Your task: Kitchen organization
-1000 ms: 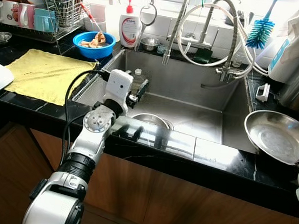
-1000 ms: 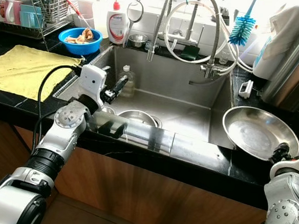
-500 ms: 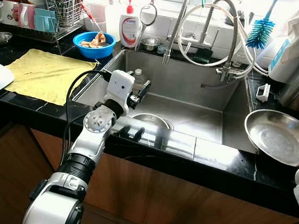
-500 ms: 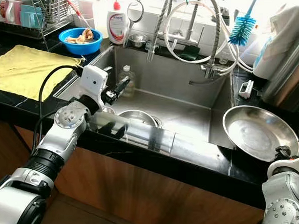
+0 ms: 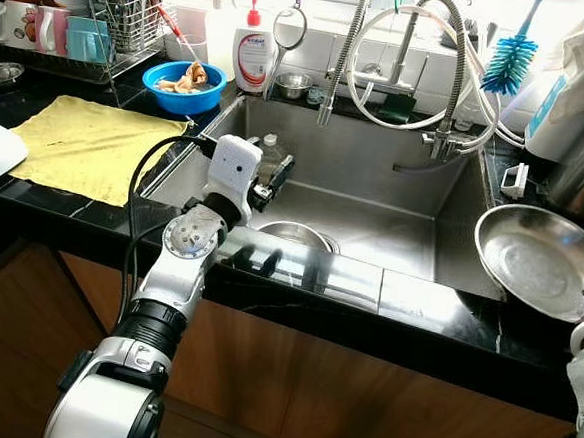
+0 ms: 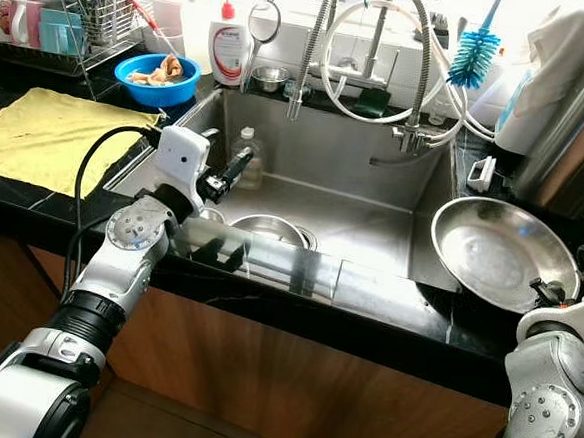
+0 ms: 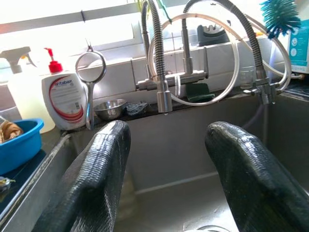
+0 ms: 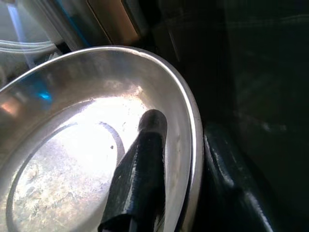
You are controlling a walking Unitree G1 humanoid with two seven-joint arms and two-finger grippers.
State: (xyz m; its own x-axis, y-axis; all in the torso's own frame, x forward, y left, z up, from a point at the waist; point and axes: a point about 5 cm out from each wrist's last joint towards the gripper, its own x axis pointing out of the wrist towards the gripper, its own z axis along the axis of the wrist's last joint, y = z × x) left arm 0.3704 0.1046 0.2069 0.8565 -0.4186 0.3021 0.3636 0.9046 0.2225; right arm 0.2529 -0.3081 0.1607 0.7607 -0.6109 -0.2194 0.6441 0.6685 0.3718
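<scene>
The big round shiny steel pan [image 6: 500, 252] sits on the black bench [image 5: 435, 319] at 3 o'clock. The right end effector [image 8: 145, 159] pinches its rim, one finger inside. The left end effector [image 7: 166, 179] hangs wide open, empty, over the steel sink [image 5: 391, 236].

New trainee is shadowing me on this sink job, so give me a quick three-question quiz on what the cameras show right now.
1. True or false: the left claw is open over the sink.
2. Which thing is the right claw gripping by the rim? A) blue bowl B) steel pan C) soap bottle
3. What lies flat on the counter left of the sink?

Key:
1. True; the left wrist view shows its fingers apart, with nothing between them.
2. B, the steel pan, one finger inside it.
3. A yellow cloth.
</scene>
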